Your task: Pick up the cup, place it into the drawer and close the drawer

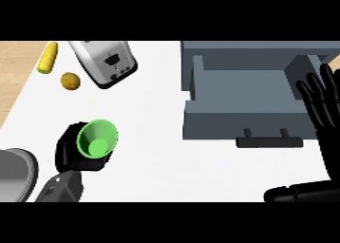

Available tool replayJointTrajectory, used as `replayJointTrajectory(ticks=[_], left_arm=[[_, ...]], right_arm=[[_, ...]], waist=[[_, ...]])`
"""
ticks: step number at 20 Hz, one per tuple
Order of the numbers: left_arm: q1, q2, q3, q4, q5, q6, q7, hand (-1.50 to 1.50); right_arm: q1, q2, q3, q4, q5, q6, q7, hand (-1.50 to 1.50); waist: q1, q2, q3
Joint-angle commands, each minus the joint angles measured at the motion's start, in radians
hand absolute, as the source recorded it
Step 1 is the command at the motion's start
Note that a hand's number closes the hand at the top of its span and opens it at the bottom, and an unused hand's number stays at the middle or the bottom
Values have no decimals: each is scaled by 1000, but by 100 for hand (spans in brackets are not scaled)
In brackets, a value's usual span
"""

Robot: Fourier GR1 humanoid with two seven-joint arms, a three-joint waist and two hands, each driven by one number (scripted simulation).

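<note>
Green cup (pixel 97 138) sits clasped in the left hand (pixel 73 154), mouth up.

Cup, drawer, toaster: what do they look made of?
Cup: probably plastic, flat bright green, no glints.
Drawer: matte blue-grey, painted metal or plastic; can't tell which.
Toaster: likely brushed metal, light silver-grey sheen on its sides.

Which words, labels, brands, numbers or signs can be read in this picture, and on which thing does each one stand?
None can be read.
Toaster: small dark marks on its front, too blurred to read as text or a sign.
Cup, in the left hand: no writing.
Drawer: no writing.
Corn, potato: no labels.
</note>
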Motion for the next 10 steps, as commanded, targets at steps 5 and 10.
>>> replayJointTrajectory(ticks=[5, 10], left_arm=[[97, -29, -95, -335, 16, -64, 85, 150], [22, -43, -151, -481, 17, -18, 267, 150]], right_arm=[[43, 4, -2, 25, 12, 12, -34, -150], [-29, 18, 23, 34, 37, -25, 7, -150]], waist=[[20, -7, 2], [13, -3, 1]])
